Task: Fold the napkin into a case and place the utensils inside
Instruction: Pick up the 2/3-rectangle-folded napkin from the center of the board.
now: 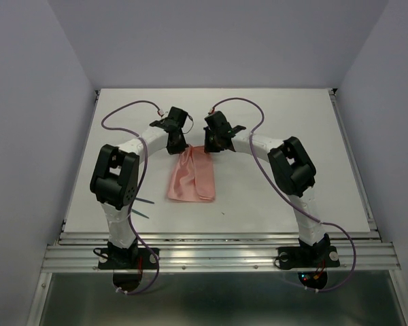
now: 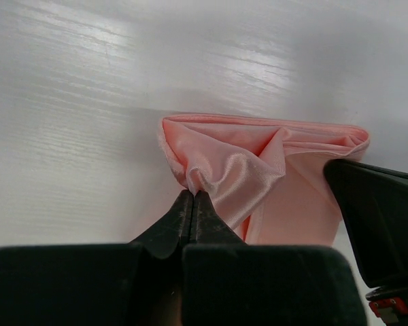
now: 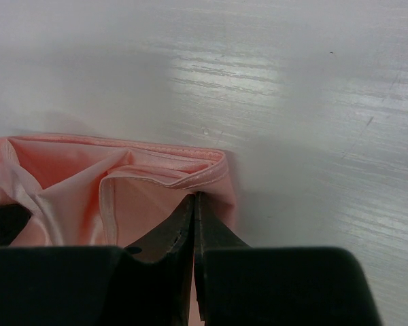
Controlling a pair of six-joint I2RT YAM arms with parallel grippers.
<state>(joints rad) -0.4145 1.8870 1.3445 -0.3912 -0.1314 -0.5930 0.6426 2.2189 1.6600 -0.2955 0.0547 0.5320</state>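
Observation:
The salmon-pink napkin (image 1: 192,175) lies folded in a narrow layered strip in the middle of the white table. My left gripper (image 1: 177,145) is shut on its far left corner; in the left wrist view the fingertips (image 2: 192,195) pinch a bunched fold of the napkin (image 2: 258,170). My right gripper (image 1: 210,146) is shut on the far right corner; in the right wrist view its tips (image 3: 194,197) pinch the hemmed napkin edge (image 3: 122,183). Teal-green utensils (image 1: 144,207) show partly beside the left arm, mostly hidden by it.
The white table (image 1: 292,129) has raised edges at left and right and a metal rail along the near edge (image 1: 217,255). Purple cables (image 1: 129,109) loop above both arms. The right gripper's black body shows in the left wrist view (image 2: 381,231).

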